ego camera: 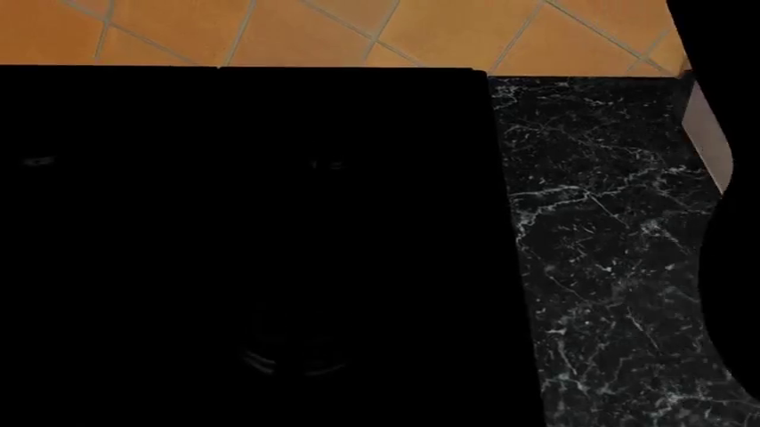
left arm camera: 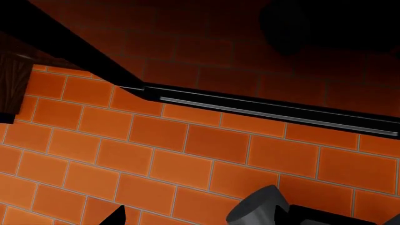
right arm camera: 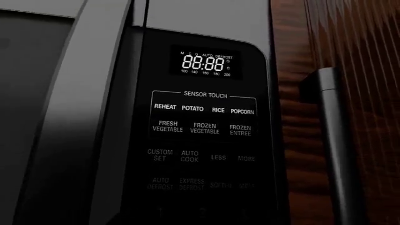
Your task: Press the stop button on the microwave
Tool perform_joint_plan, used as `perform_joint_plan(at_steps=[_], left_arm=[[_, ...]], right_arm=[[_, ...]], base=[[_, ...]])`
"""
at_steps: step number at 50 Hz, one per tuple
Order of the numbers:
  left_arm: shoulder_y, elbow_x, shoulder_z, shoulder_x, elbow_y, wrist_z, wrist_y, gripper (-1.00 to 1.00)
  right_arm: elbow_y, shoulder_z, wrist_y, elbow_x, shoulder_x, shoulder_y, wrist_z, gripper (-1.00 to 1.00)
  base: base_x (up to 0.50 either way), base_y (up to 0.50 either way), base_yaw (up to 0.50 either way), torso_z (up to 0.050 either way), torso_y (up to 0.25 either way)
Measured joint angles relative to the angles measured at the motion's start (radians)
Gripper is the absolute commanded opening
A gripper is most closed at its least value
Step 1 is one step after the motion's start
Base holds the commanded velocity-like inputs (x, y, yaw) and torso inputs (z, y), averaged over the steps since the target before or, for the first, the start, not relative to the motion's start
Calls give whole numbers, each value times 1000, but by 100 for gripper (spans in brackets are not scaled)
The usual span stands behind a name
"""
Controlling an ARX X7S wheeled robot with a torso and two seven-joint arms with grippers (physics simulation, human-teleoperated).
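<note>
The microwave (right arm camera: 93, 93) fills the right wrist view, close up and seen from the front. Its control panel (right arm camera: 205, 140) has a lit display (right arm camera: 205, 62) reading 88:88, with rows of touch labels below such as REHEAT, POTATO and AUTO COOK. The lowest rows fade into darkness, and the stop button does not show. No fingers of my right gripper appear in any view. In the left wrist view, my left gripper (left arm camera: 206, 218) faces an orange brick wall (left arm camera: 187, 150). Its black fingertips (left arm camera: 117, 217) stand far apart with wall and part of a dark grey cylinder between them.
A dark wooden cabinet (right arm camera: 368, 93) with a black bar handle (right arm camera: 332, 140) stands right beside the microwave's panel. The head view shows a large black surface (ego camera: 238, 240), black marble counter (ego camera: 606, 249) and orange tiles (ego camera: 356, 31). A black ledge with a metal strip (left arm camera: 269, 110) crosses the brick wall.
</note>
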Motion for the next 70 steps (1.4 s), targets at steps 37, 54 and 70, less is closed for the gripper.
perform_joint_plan(at_steps=[37, 54, 70], left_arm=[[0, 0, 0, 0, 0, 0, 0, 100], [0, 0, 0, 0, 0, 0, 0, 100], [0, 0, 0, 0, 0, 0, 0, 100]], right_arm=[[-449, 132, 255, 0, 212, -43, 220, -100], [-605, 158, 307, 37, 312, -99, 267, -100], [-692, 179, 345, 85, 357, -140, 317, -100]], base=[[0, 0, 0, 0, 0], [0, 0, 0, 0, 0], [0, 0, 0, 0, 0]])
